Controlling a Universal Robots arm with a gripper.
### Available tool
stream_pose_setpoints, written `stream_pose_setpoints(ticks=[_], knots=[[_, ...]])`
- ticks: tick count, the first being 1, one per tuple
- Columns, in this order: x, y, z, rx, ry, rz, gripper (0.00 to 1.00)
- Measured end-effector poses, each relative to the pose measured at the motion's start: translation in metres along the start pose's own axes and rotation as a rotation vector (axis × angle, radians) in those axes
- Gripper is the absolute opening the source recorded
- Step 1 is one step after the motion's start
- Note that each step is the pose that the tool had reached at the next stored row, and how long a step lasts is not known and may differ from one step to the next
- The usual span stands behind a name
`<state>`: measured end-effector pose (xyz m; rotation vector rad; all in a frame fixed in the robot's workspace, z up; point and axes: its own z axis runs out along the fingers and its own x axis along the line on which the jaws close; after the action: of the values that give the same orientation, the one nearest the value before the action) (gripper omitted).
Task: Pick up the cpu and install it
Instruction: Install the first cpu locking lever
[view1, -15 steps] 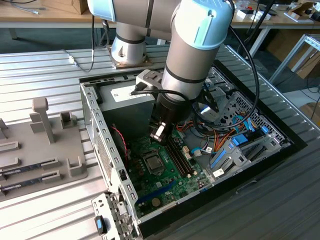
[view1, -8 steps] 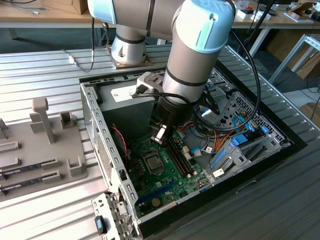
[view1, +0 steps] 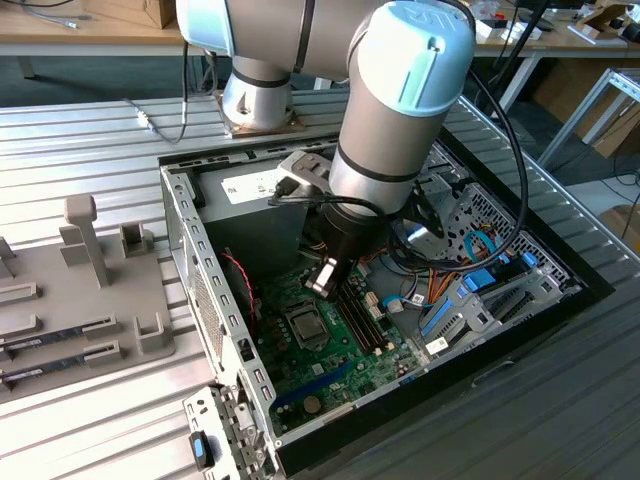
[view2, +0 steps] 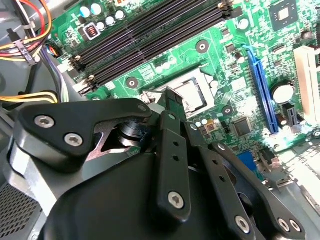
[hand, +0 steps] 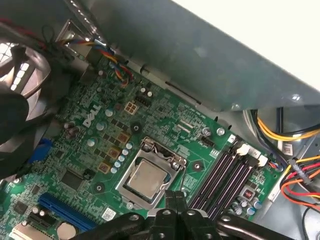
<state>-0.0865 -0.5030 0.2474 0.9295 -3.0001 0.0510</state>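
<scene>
First wrist view — cpu (hand: 146, 179) socketed, pincer (hand: 175, 200) above

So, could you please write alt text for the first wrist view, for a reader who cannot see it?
The cpu, a silvery square chip, sits in its metal-framed socket on the green motherboard, with the black gripper close over the socket's edge. Dark memory slots run beside it.

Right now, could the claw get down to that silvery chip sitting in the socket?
Probably yes. The claw hangs just above the cpu in its socket, and nothing lies between them; the memory slots sit off to one side.
</scene>
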Motion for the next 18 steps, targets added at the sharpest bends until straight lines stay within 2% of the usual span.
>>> stream_pose_setpoints(ticks=[7, 12, 18], knots=[[0.0057, -0.0082, 0.0015, 0.0005, 0.0004, 0.000, 0.11], [0.0069, -0.0101, 0.0040, 0.0040, 0.0027, 0.000, 0.11], [0.0076, -0.0121, 0.0111, 0.0118, 0.0082, 0.000, 0.11]])
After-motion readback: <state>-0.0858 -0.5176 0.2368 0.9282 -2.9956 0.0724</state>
